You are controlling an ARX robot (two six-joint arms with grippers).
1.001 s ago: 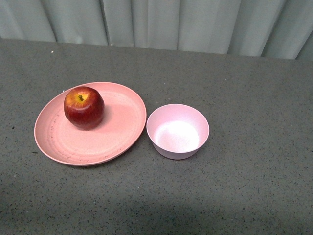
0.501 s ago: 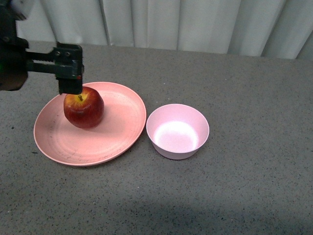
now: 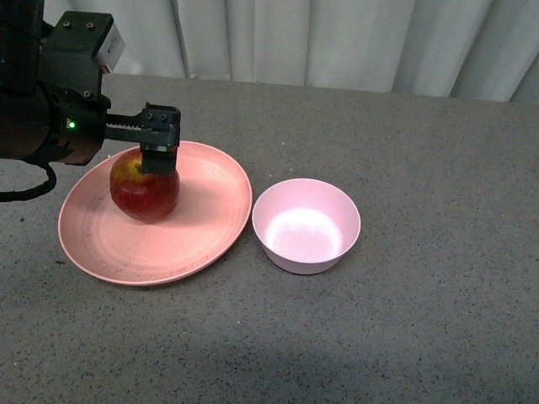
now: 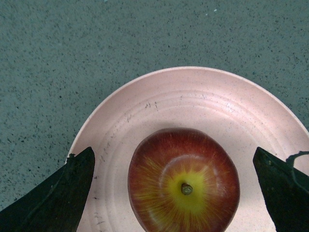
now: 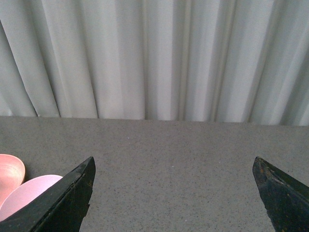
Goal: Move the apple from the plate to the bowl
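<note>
The dark-red apple [image 3: 143, 194] sits on the left part of the wide salmon-pink plate [image 3: 215, 210]. The small pale bowl [image 3: 306, 225] stands just right of the plate, empty. My left gripper [image 3: 152, 164] is open and hangs right over the apple's top, partly hiding it. In the left wrist view the apple [image 4: 183, 181], stem up, lies between the two dark fingertips [image 4: 67, 193] on the plate [image 4: 193, 101], untouched. My right gripper [image 5: 174, 193] is open and empty above bare table; it is out of the front view.
The grey speckled table [image 3: 421, 151] runs back to a pale curtain [image 3: 295, 42]. In the right wrist view the bowl's rim [image 5: 26, 193] and a bit of the plate [image 5: 9, 171] show at one edge.
My left arm has come in from the left and moved right and down, from beside the apple's top to right over it. The apple, plate and bowl have not moved.
</note>
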